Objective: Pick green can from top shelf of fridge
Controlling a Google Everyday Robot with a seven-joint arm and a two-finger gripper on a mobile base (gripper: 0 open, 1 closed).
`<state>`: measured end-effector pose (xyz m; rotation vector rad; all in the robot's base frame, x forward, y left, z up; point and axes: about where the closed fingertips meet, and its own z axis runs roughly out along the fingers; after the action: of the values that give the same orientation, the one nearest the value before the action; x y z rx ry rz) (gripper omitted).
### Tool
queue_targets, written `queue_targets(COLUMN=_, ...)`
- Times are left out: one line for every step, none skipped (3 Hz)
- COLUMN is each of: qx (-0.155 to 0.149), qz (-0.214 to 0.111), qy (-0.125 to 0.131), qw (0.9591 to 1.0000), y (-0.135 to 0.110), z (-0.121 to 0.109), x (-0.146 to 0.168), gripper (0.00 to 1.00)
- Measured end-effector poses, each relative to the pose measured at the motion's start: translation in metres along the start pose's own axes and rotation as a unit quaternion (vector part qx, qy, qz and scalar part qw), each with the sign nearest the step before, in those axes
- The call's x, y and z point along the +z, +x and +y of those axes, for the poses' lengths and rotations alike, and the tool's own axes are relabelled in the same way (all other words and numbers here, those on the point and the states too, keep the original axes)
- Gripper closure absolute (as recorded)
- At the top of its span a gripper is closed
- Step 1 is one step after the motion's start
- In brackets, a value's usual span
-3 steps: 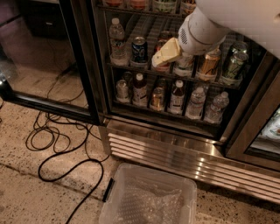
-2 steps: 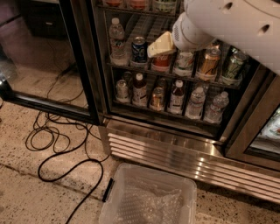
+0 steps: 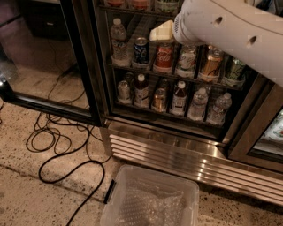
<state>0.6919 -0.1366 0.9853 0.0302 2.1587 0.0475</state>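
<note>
The fridge (image 3: 177, 152) stands with its left glass door (image 3: 84, 66) swung open. The top shelf (image 3: 132, 12) runs along the upper edge of the view. Only the bottoms of a few cans show on it. The rightmost one, greenish and pale, looks like the green can (image 3: 166, 5). My cream-coloured gripper (image 3: 161, 32) hangs just below that shelf, under the green can and above the red cola can (image 3: 164, 57). My white arm (image 3: 230, 31) crosses in from the upper right and hides part of the racks.
The middle rack holds a water bottle (image 3: 118, 42), a blue can (image 3: 141, 50), an orange can (image 3: 211, 64) and a dark green-and-black can (image 3: 233, 70). Several bottles fill the lower rack. A clear plastic bin (image 3: 150, 198) and black cables (image 3: 62, 145) lie on the floor.
My gripper has moved up and to the left, from in front of the middle rack's cans to just under the top shelf. The arm now covers more of the upper right.
</note>
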Motion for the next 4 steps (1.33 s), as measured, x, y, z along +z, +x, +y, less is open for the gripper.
queue_targets(qx=0.013, qz=-0.001, qy=0.0, qw=0.9999, y=-0.001, z=0.0, x=-0.001, gripper=0.0)
queue_targets(qx=0.021, qz=-0.011, qy=-0.004, qw=0.9997, y=-0.004, z=0.004, x=-0.002, gripper=0.0)
queue_targets(qx=0.024, qz=-0.053, qy=-0.024, qw=0.998, y=-0.018, z=0.035, x=0.006, gripper=0.0)
queue_targets(qx=0.044, qz=-0.103, qy=-0.044, qw=0.9927, y=-0.041, z=0.056, x=0.008, gripper=0.0)
